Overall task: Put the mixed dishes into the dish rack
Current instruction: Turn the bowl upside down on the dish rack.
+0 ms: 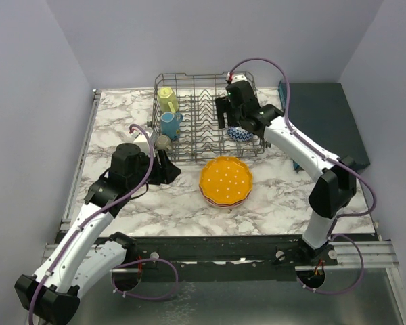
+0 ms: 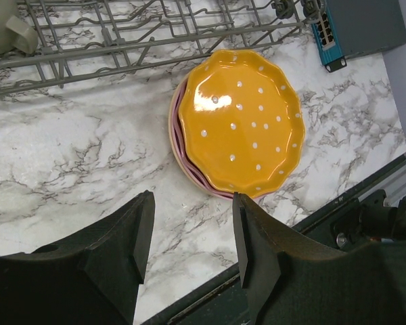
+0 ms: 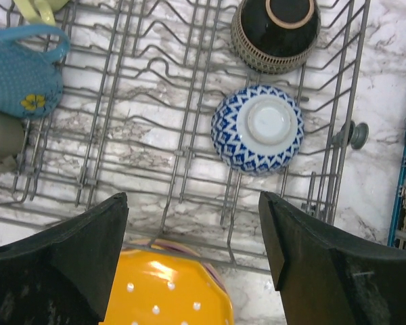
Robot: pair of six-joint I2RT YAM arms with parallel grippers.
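Note:
The grey wire dish rack [image 1: 189, 76] holds a yellow mug [image 1: 167, 99], a blue mug [image 1: 170, 124], a grey-olive mug [image 1: 163, 142], an upturned blue-white bowl [image 3: 258, 128] and a dark brown bowl [image 3: 276, 30]. In front of the rack, an orange dotted plate [image 1: 226, 179] lies on a pink plate [image 2: 178, 135] on the marble table. My left gripper [image 2: 193, 237] is part open and empty, high over the table left of the plates. My right gripper [image 3: 193, 237] hangs open and empty above the rack's near rail, just short of the blue-white bowl.
A flat dark teal box [image 1: 325, 118] lies right of the rack, against the back wall. The table's metal front edge [image 2: 365, 196] runs close to the plates. Walls close in the left, back and right sides.

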